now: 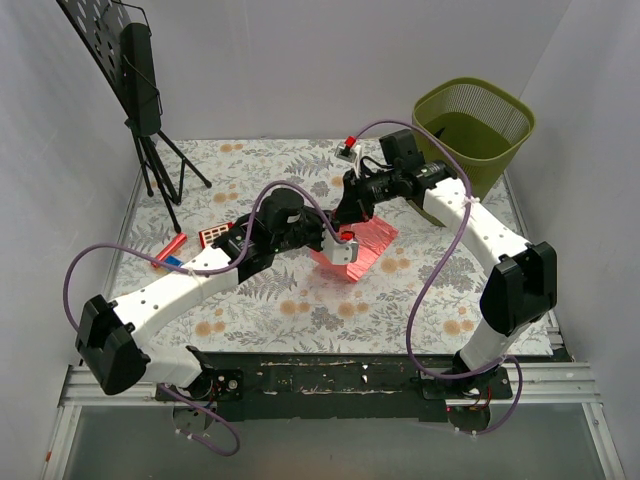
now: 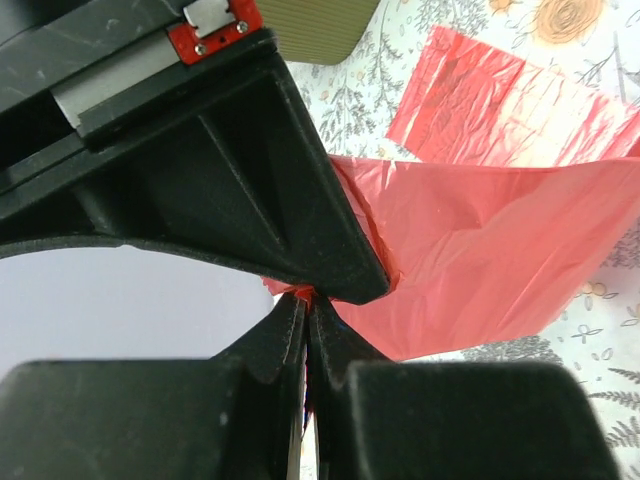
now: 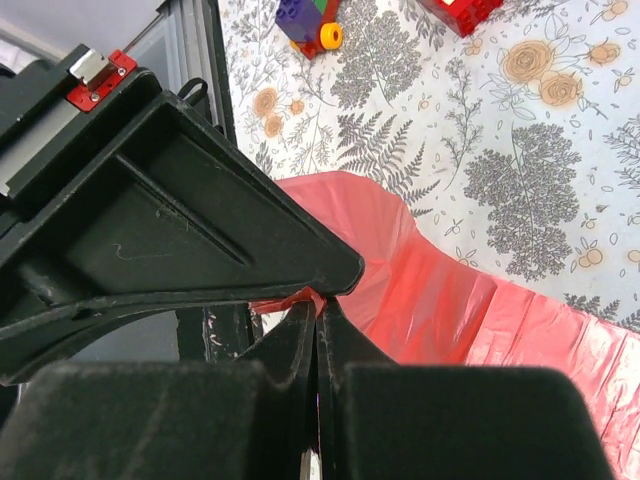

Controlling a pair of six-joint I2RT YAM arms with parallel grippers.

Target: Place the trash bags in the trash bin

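Note:
The red trash bag (image 1: 372,246) is held up partly opened out over the floral table, near its middle. My left gripper (image 1: 338,250) is shut on one edge of it; in the left wrist view the jaws (image 2: 305,295) pinch a red fold and the sheet (image 2: 480,260) stretches off to the right. My right gripper (image 1: 345,215) is shut on another edge from the far side; in the right wrist view (image 3: 318,298) the bag (image 3: 440,300) curves away over the table. The olive-green mesh trash bin (image 1: 472,125) stands upright at the far right corner.
A black music stand (image 1: 140,85) stands at the far left. A red stick block (image 1: 170,248) and a red flat toy (image 1: 214,235) lie left of the left arm. A small red and white part of the right arm shows at the back. A colourful toy (image 3: 310,25) shows in the right wrist view.

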